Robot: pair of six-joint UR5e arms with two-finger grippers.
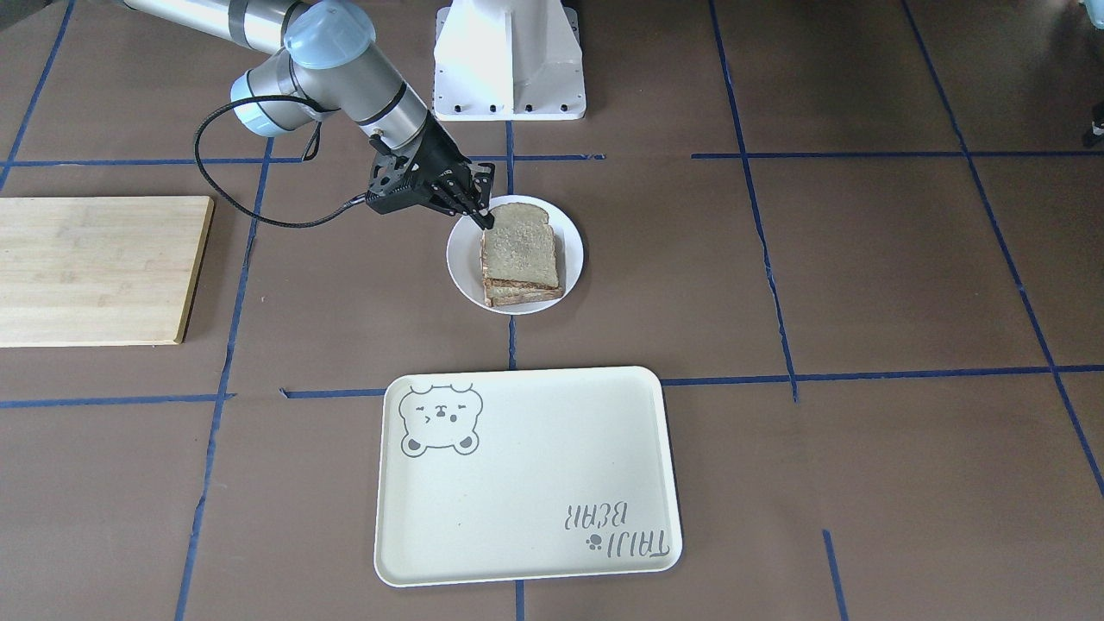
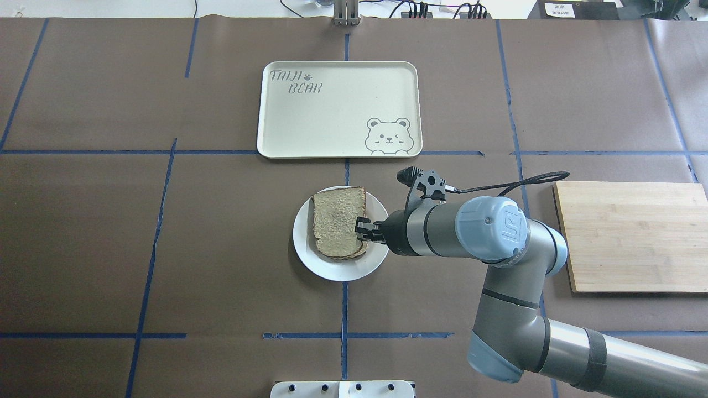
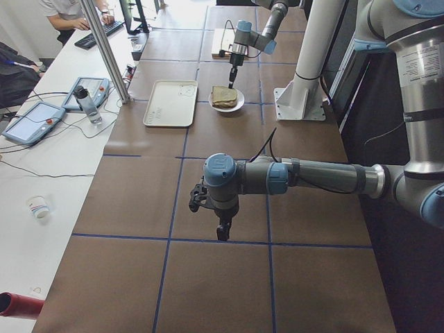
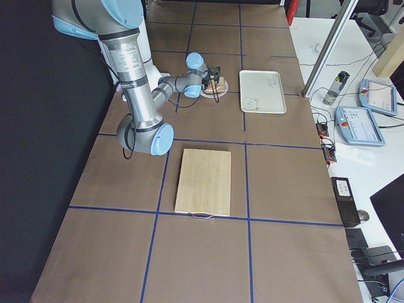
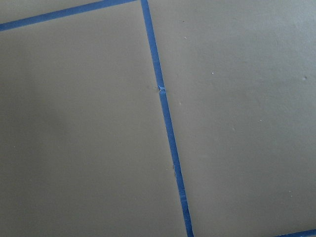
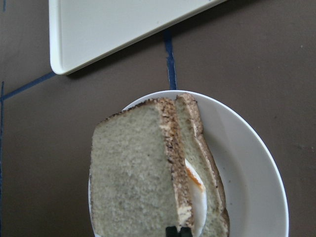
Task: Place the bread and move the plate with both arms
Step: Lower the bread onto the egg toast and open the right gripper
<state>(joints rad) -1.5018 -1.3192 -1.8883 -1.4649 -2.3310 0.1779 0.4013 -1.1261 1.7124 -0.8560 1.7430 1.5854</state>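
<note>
The plain bread (image 1: 519,246) lies on top of a slice bearing a fried egg (image 6: 195,190), both on the small white plate (image 1: 461,259). My right gripper (image 1: 486,216) is at the bread's edge nearest the robot, and its tips look pinched on the crust. In the right wrist view the bread (image 6: 131,173) leans with one edge raised, and the black fingertips (image 6: 172,230) show at the bottom. In the overhead view the right gripper (image 2: 360,227) meets the bread's (image 2: 337,221) right edge. My left gripper (image 3: 222,232) hangs over bare table far from the plate; I cannot tell whether it is open.
A cream tray with a bear drawing (image 2: 337,110) lies just beyond the plate (image 2: 332,271), away from the robot. A wooden cutting board (image 2: 630,237) lies on the robot's right side. Blue tape lines cross the brown table. The robot base (image 1: 509,60) stands behind the plate.
</note>
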